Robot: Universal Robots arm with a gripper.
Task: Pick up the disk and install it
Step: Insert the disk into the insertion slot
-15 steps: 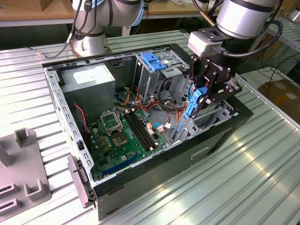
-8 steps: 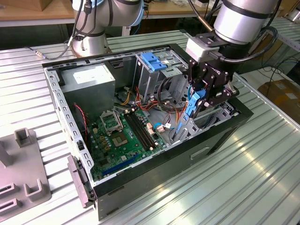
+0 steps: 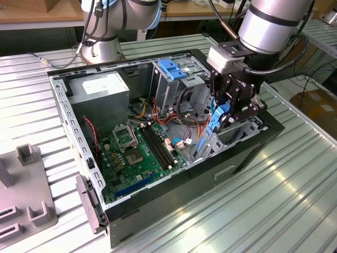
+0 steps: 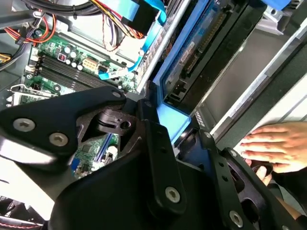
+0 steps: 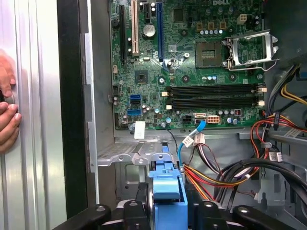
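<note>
disk: glossy plastic rail | table: ribbed shiny metal | end effector: matt black

Your computer case lies on the table. Inside the case, the motherboard covers its floor and the power supply sits at its end on the exterior view's left. At its opposite end, the gripper holds the disk, which reaches down into the case.

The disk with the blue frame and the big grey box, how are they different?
The disk is thin with a bright blue frame; the grey box is chunky and plain, with a white label. The disk hangs steeply tilted in the gripper; the grey box sits flat in a corner of the computer case. Both are rectangular.
</note>
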